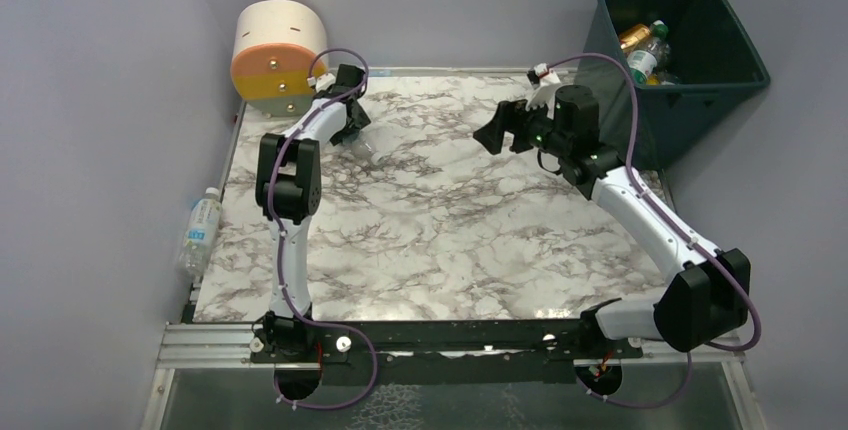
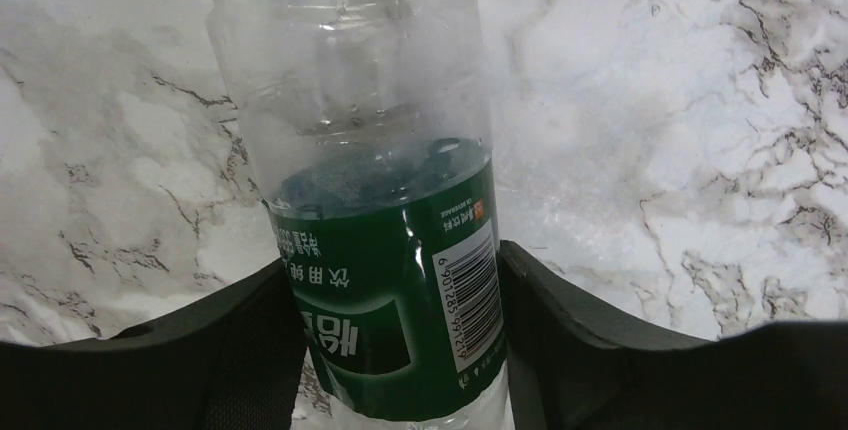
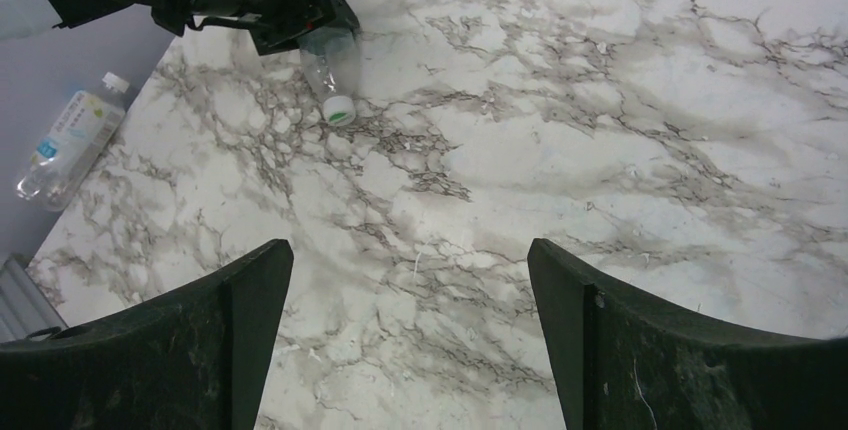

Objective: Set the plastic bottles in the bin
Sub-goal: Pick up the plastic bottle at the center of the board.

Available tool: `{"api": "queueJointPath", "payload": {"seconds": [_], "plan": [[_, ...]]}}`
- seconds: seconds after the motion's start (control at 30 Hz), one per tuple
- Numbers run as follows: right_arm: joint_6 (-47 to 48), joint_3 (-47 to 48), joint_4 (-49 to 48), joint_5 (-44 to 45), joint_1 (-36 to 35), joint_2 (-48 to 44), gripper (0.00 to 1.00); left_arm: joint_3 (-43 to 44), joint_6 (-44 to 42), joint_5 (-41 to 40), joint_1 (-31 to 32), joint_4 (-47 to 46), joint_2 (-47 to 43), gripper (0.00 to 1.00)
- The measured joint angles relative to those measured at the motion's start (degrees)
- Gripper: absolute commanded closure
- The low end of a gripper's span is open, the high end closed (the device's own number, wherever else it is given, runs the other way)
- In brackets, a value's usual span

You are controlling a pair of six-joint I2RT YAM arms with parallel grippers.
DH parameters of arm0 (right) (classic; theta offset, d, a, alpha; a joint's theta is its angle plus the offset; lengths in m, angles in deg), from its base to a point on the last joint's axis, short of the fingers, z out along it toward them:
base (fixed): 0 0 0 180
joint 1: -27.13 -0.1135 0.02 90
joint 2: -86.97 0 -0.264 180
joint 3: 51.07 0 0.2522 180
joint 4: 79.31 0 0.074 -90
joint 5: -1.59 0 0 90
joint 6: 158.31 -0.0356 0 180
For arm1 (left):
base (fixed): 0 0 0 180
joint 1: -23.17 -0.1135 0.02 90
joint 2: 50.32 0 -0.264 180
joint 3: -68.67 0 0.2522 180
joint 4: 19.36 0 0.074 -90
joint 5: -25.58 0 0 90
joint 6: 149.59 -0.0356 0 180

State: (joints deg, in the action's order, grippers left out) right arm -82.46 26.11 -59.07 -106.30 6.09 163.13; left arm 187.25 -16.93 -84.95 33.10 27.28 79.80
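Records left pincer (image 1: 352,120) pinching green-labelled bottle (image 2: 390,290) on the table (image 1: 450,240), well apart from the bin (image 1: 742,76); right pincer (image 3: 410,260) spread, empty. Risks losing it mid-carry through slick, yielding plastic.

Tally: at least two bottles (image 1: 645,48) showing in one teal bin (image 1: 740,65), one green-label bottle (image 2: 400,280), one blue-label bottle (image 1: 200,228), one round-topped chest of drawers, two arms: left arm (image 1: 290,175), right arm (image 1: 650,215).

Tabletop (image 1: 450,225) lies open centrally; chest of drawers seemingly crowds the left jaws.
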Motion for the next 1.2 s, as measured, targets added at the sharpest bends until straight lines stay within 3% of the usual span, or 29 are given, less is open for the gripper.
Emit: {"api": "queueJointPath", "payload": {"seconds": [0.27, 0.53, 0.83, 1.2], "plan": [[-0.7, 0.4, 0.0, -2.1, 0.0, 1.0, 0.10, -6.8, -4.1, 6.2, 0.3, -2.9, -5.7, 0.46], [-3.3, 2.3, -0.1, -7.6, 0.0, 3.6, 0.09, -19.3, -9.6, 23.1, 2.3, -14.3, -18.0, 0.45], [-11.8, 2.9, -6.6, -20.2, 0.0, 5.0, 0.09, -26.4, -5.7, 40.7, 3.2, -29.1, -26.3, 0.44], [-17.0, 2.1, -8.9, -22.1, 0.0, 4.9, 0.08, -35.2, -5.3, 51.0, 5.8, -43.6, -35.6, 0.43]]}}
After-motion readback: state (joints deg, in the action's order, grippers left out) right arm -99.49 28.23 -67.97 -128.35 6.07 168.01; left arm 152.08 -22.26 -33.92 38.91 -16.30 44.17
